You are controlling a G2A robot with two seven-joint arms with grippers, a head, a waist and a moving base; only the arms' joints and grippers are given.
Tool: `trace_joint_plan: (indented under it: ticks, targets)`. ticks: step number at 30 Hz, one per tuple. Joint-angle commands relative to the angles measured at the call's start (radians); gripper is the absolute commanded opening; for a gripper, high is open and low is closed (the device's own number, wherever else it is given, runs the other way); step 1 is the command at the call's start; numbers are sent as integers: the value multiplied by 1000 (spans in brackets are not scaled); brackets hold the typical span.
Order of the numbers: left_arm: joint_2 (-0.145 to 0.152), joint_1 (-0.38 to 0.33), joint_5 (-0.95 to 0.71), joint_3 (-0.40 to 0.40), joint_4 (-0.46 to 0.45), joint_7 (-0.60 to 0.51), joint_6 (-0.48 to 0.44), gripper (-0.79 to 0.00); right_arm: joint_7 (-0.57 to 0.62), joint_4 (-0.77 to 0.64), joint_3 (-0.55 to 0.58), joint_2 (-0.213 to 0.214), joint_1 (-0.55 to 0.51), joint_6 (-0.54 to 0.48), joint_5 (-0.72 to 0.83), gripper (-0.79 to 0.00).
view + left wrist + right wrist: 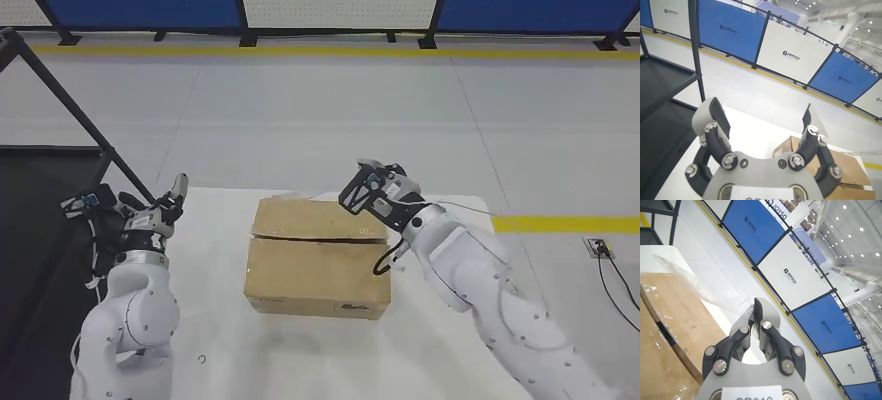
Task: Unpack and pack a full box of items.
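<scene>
The white table lay before me, with a black shelf cart just off its left side. The cardboard box sat about midway on the table, its top flaps down. A clear tape strip ran above the box's far edge to my right gripper. Its fingers were clamped on the strip's end, near the box's far right corner. My left gripper hung over the table's far left corner, well apart from the box, its fingers spread wide.

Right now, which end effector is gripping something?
The right end effector, shut on clear tape from the box; the left end effector is open.
</scene>
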Motion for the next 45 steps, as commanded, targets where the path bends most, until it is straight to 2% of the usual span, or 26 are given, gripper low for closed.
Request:
trace_joint_plan:
  ticks: [1,4,12,16,21,34,45]
  targets:
    - [-1,3,-53,-10,5,-33,18,0,-8,-9,-6,-5,-4,6,3,-785]
    - [-3,1,-151,-19,14,-106,48,0,-16,-15,-13,-8,-11,16,8,-785]
    - [-3,1,-151,-19,14,-106,48,0,-16,-15,-13,-8,-11,16,8,-785]
    - [-3,23,-156,-19,23,-60,31,0,-49,-2,-18,-11,-45,64,-65,-785]
    - [3,42,-130,-20,45,-30,-15,0,-65,-26,-67,-18,-62,68,-236,-785]
    - [16,49,-117,-19,85,-33,-81,0,-153,-43,-171,-47,-116,206,-639,-785]
    - [21,71,-130,-19,83,-52,-96,0,-167,-20,-163,-61,-129,230,-620,-785]
